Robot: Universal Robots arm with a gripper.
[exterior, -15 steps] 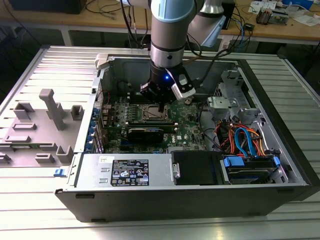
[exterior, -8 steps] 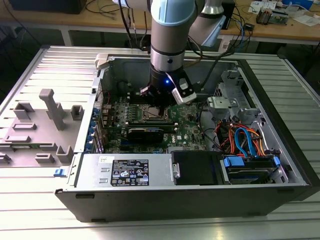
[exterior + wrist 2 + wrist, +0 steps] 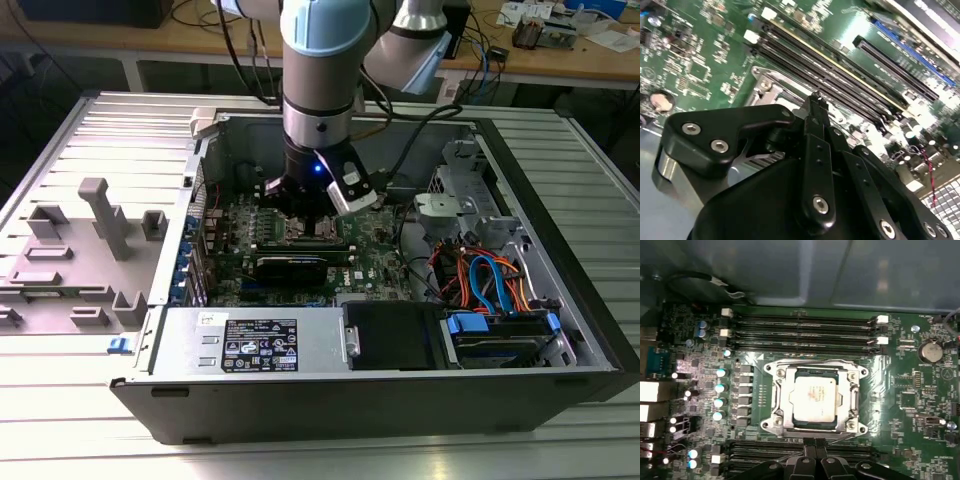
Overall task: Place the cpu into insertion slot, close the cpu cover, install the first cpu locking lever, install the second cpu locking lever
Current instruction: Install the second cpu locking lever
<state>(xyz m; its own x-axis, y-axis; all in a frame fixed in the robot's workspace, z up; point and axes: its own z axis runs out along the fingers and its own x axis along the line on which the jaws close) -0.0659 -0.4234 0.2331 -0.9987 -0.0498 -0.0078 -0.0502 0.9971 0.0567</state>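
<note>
One cpu sits in socket, cpu cover down.

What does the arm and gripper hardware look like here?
The arm is silver-grey tube with light-blue joint caps, a blue light glowing at the wrist and black cables trailing behind. The gripper is matte black, with flat linkage fingers pinned by silver hex screws.

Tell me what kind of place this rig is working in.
Probably an electronics lab or workshop bench. An open computer case lies on a ribbed metal table, the arm's gripper is down over the green board near the cpu, and a wooden desk with cables stands behind.
</note>
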